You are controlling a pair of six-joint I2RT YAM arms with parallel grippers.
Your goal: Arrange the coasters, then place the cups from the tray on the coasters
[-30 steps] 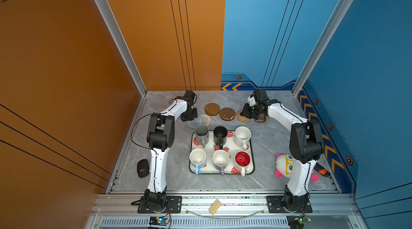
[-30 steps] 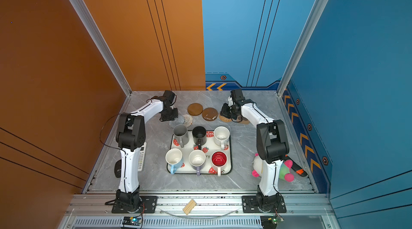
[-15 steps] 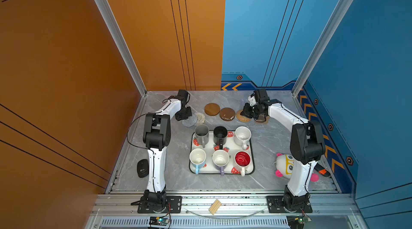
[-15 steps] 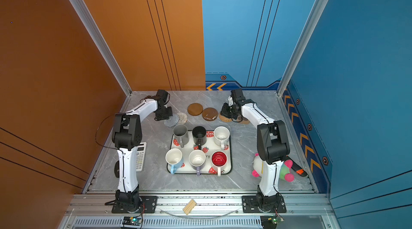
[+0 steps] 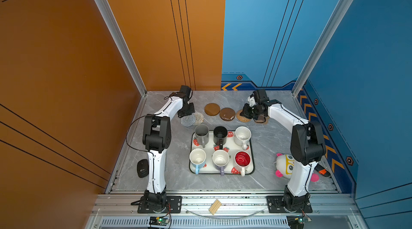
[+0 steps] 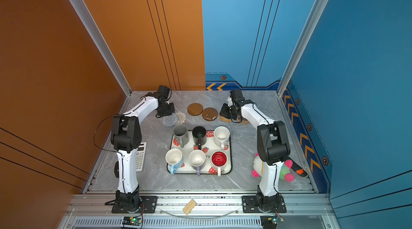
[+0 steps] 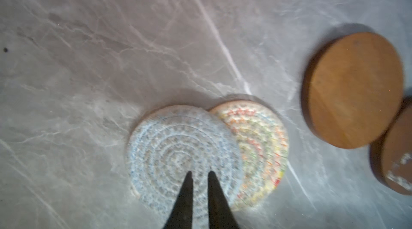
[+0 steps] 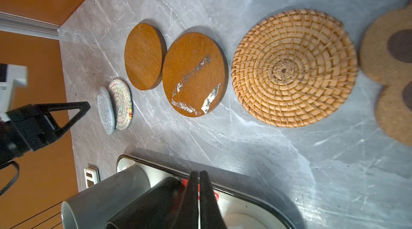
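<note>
- Six coasters in a rough row on the grey marble table [image 5: 267,145], beyond the tray [image 5: 210,168].
- From the left in both top views: grey woven coaster [image 7: 182,149], cream woven coaster [image 7: 260,149], plain wooden disc [image 5: 212,109], scuffed wooden disc [image 5: 227,114], tan rattan coaster [image 8: 294,67], brown paw-print coaster [image 8: 388,60].
- Grey woven one lapping partly over the cream one; wooden discs just beside each other; rattan and paw-print close together.
- Left gripper [image 7: 199,173] low over the grey woven coaster, fingertips parted by a narrow gap, nothing between them; contact with the mat impossible to tell.
- Right gripper [image 8: 198,172] with fingers pressed together and empty, above the far part of the rattan coaster in both top views.
- All six cups upright on the tray, in two rows of three.
- Far row: tall grey mug [image 5: 201,135], black mug [image 5: 220,135], speckled white mug [image 5: 243,136].
- Near row: blue-sided mug [image 5: 197,158], lilac-sided mug [image 5: 220,159], red-lined mug [image 5: 242,159], handles toward the near edge.
</note>
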